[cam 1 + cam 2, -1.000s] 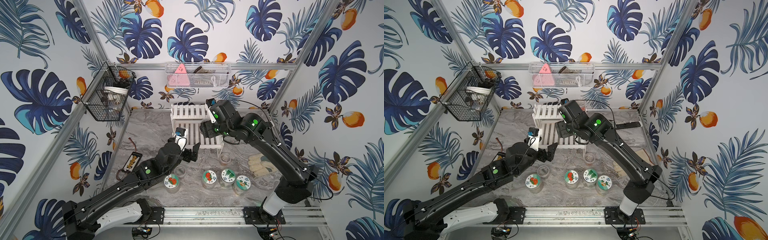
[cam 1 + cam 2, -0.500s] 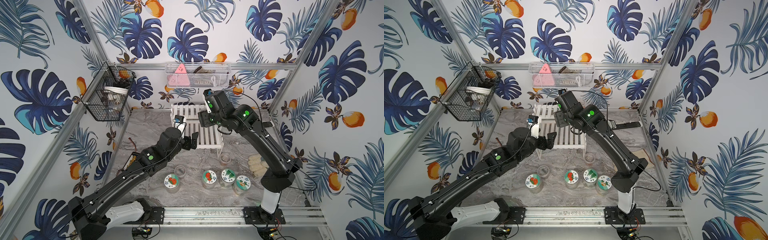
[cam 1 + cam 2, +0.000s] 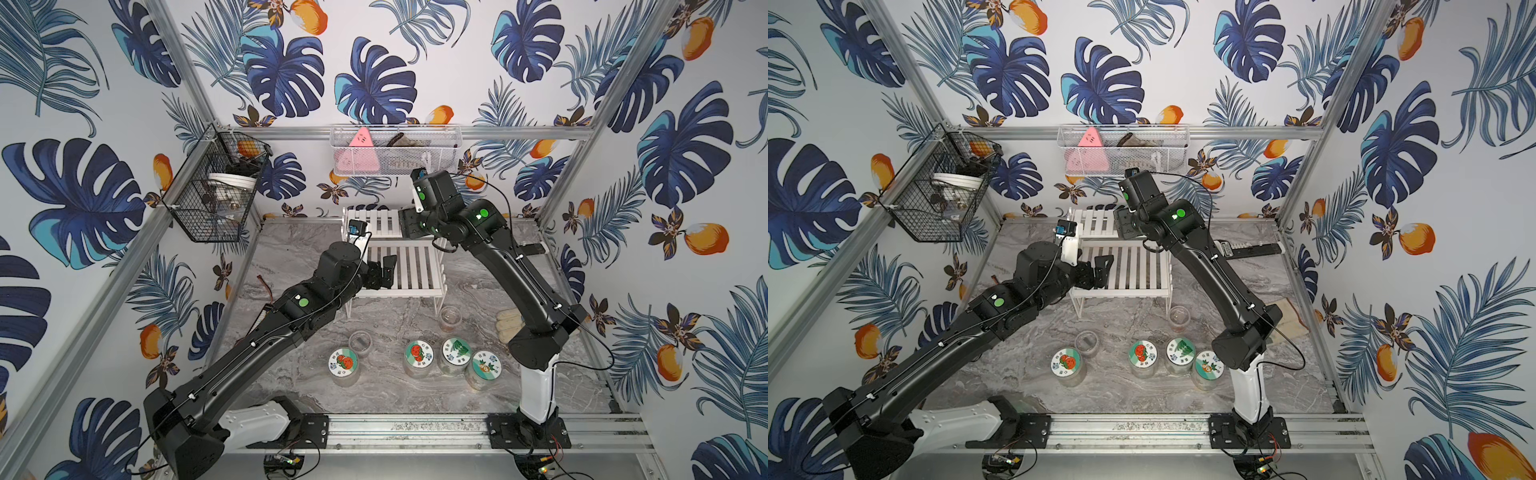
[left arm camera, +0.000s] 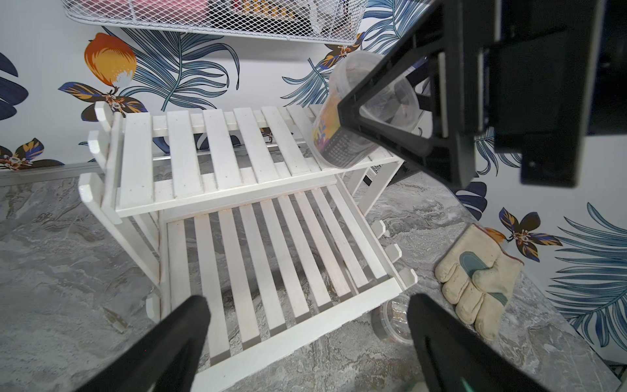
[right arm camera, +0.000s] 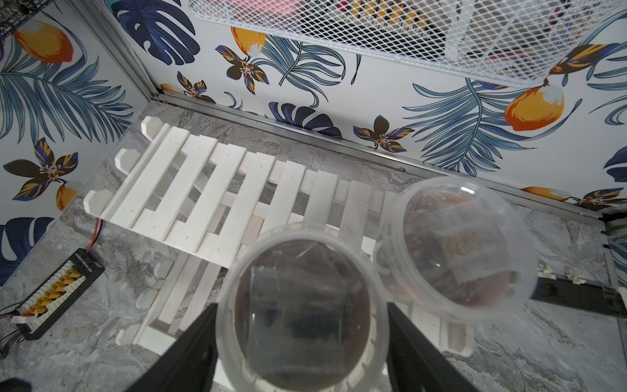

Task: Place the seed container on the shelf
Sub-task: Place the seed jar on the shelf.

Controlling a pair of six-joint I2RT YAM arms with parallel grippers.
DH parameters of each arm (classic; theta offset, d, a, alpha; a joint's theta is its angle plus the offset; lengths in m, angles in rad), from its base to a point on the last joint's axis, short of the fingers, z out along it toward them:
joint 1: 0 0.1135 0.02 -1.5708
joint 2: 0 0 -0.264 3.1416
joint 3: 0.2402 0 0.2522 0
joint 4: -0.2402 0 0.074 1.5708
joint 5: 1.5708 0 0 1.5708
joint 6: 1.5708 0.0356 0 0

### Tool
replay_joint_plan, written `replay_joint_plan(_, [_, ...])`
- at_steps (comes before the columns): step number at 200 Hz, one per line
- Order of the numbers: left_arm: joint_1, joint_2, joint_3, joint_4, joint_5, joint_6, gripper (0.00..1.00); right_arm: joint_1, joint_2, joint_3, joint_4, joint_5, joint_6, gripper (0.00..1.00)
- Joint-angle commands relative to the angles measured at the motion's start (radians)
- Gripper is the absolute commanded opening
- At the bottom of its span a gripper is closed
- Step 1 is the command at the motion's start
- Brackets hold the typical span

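- Right gripper (image 5: 301,309) pinches a clear seed container (image 5: 302,285) over the right end of the shelf (image 4: 217,159), at its far, upper tier.
- A second clear tub (image 5: 458,244) shows just beside it.
- Left gripper (image 4: 307,300), jaws spread wide and empty, hovers over the lower tier's left side.
- Four lidded jars (image 3: 419,354) line the near table (image 3: 374,399).
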Motion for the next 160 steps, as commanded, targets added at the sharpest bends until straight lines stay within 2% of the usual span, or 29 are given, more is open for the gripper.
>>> replay_joint_plan(1, [0.010, -0.002, 0.005, 0.014, 0.003, 0.014, 0.99, -0.002, 0.016, 0.009, 0.077, -0.002, -0.012, 0.74])
replay_joint_plan(105, [0.040, -0.008, 0.008, 0.011, 0.029, 0.011, 0.99, -0.002, 0.082, 0.046, 0.079, 0.012, -0.020, 0.76])
replay_joint_plan(160, [0.045, -0.006, 0.018, 0.008, 0.040, 0.011, 0.99, -0.003, 0.089, 0.067, 0.081, 0.010, -0.018, 0.82])
